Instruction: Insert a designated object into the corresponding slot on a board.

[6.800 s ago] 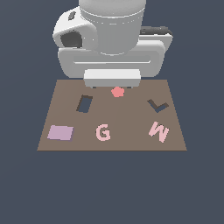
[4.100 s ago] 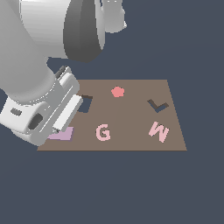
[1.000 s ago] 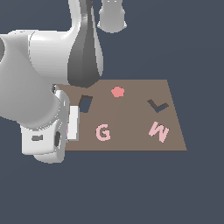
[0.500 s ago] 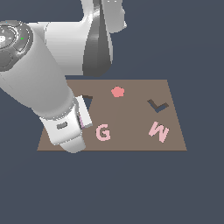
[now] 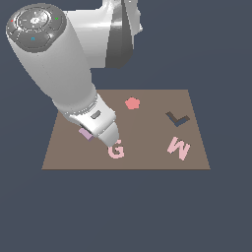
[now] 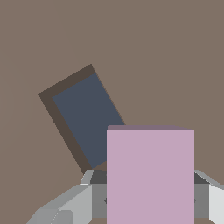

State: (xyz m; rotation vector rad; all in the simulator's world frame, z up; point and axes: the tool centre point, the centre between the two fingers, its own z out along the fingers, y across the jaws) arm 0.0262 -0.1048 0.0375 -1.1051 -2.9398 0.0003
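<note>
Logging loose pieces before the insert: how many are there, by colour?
Pink letters: 2, the G and the W
Red flower-shaped piece: 1
Lilac tile, held in the gripper: 1
Total: 4

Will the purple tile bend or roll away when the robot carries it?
Probably not. The lilac tile shows straight edges and square corners in the wrist view, so it seems stiff. Being flat-sided, it shouldn't roll. It looks thin, so likely light, though its smooth faces might slip in the gripper above the slot.
</note>
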